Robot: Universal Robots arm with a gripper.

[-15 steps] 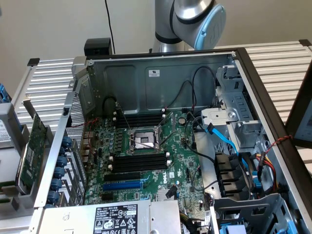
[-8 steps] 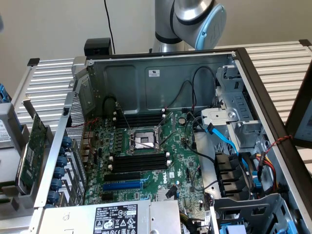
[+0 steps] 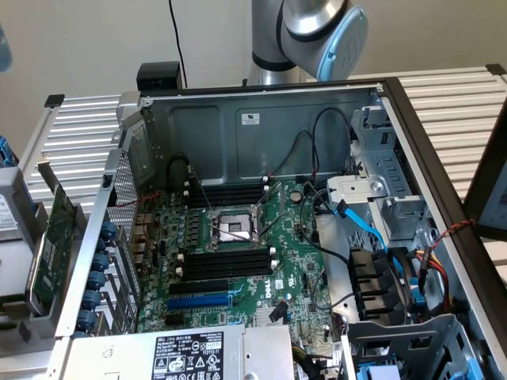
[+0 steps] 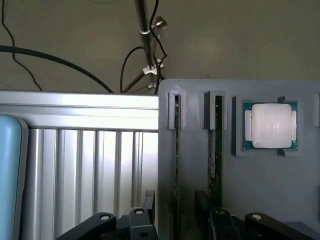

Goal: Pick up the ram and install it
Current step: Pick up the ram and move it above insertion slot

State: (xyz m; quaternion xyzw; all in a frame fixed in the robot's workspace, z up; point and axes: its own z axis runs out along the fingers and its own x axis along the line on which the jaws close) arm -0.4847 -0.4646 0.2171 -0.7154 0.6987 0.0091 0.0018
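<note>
Grey tray (image 4: 260, 190) holds ram (image 4: 176, 150), second stick (image 4: 216, 150) and processor (image 4: 271, 125) close beside

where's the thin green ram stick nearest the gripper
In the wrist view the ram stick stands on edge in a grey holder block, in line with the open gripper, beside a second stick.

The arm (image 3: 317, 36) stands at the far middle of the scene, a silver joint with a pale blue end cap tilted toward the right. In the wrist view the gripper (image 4: 176, 202) has its two black fingers (image 4: 149, 202) spread wide apart, jaws open.
</note>
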